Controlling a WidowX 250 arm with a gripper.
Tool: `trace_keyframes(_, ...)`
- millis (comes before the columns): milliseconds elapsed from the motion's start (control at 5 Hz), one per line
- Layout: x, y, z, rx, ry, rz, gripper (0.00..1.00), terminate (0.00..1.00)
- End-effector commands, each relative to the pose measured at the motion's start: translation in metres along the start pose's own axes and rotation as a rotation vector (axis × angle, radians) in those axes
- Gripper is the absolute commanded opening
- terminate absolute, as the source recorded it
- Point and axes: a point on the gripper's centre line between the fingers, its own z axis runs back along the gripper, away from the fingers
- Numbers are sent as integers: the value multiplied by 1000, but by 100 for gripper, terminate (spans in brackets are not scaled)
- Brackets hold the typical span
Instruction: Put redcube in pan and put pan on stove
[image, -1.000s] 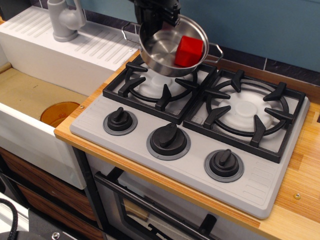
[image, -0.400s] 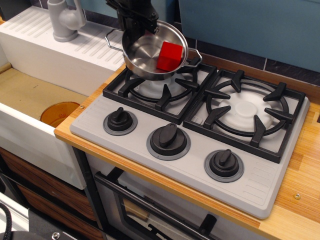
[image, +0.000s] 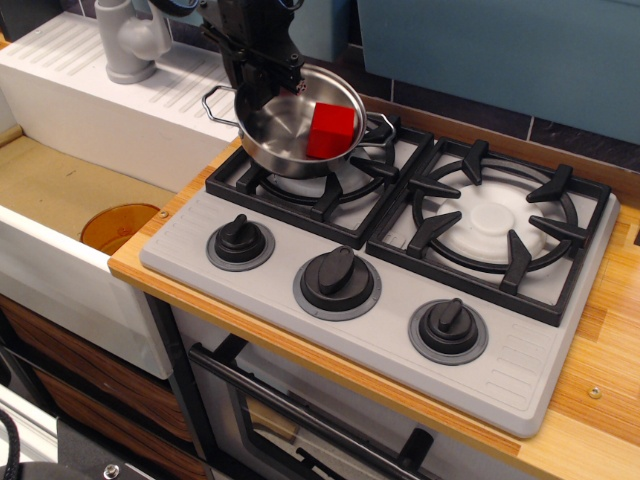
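Observation:
The shiny steel pan (image: 285, 130) is tilted over the back left part of the stove's left burner. The redcube (image: 331, 131) lies inside it against the right wall. My black gripper (image: 262, 82) comes down from the top and is shut on the pan's far left rim. One wire handle sticks out left, the other right. The grey stove (image: 300, 240) has two black grates and three black knobs. I cannot tell whether the pan's bottom touches the left grate (image: 330, 195).
A white sink (image: 60, 215) with an orange drain lies to the left, with a grey tap (image: 125, 40) and white drainboard behind. The right burner (image: 490, 220) is bare. A wooden counter surrounds the stove; a blue wall stands behind.
The pan with the redcube in it has moved left and down, from above the burner's back right toward the left grate. The gripper moved with it.

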Motion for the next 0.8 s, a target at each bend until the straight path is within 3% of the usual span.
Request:
trace_keyframes(0,8,-2,50,15,-13,-20,100,0)
trace_keyframes(400,35,4,109,55,41,-60,100,0)
trace_keyframes(600,43,-2,113,28,54,-57,100,0)
